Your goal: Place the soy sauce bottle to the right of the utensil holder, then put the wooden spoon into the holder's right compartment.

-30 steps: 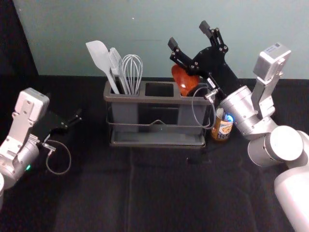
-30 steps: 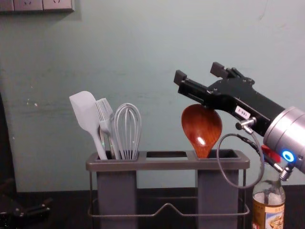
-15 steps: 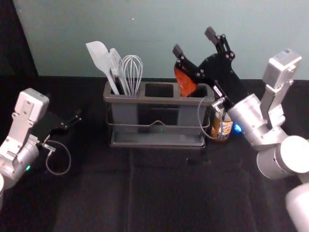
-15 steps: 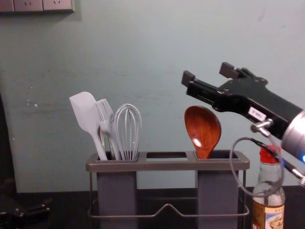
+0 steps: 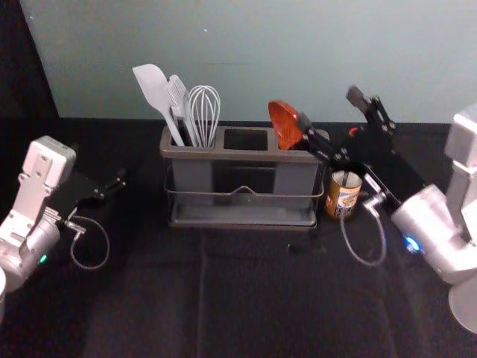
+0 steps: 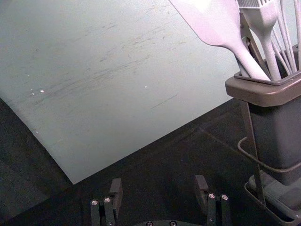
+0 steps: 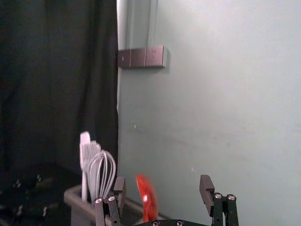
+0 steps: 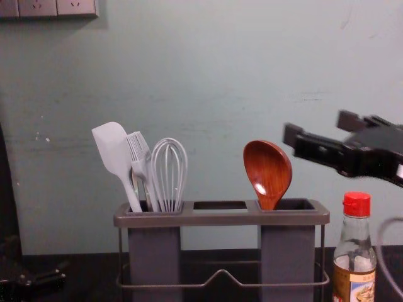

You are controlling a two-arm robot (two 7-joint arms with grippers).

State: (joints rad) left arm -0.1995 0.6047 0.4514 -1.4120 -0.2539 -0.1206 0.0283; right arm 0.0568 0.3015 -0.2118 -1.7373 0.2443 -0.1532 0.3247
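My right gripper [image 5: 328,109] is open, above and right of the utensil holder [image 5: 246,155]; the right wrist view has the gripper [image 7: 163,188] with its tips wide apart and nothing between them. In the chest view the wooden spoon [image 8: 267,170] stands bowl up in the holder's right compartment, apart from the gripper. The soy sauce bottle [image 8: 356,277], red-capped, stands upright just right of the holder. My left gripper [image 5: 119,183] is parked at the left; the left wrist view has that gripper [image 6: 159,186] open and holding nothing.
A spatula [image 8: 113,151], a brush [image 8: 140,157] and a whisk [image 8: 169,170] stand in the holder's left compartment. Behind the black-covered table [image 5: 246,298] rises a pale wall [image 8: 208,75].
The right gripper has moved right and somewhat lower, away from the spoon, and remains open. The bottle's red cap has come into clear view. The left arm has stayed still.
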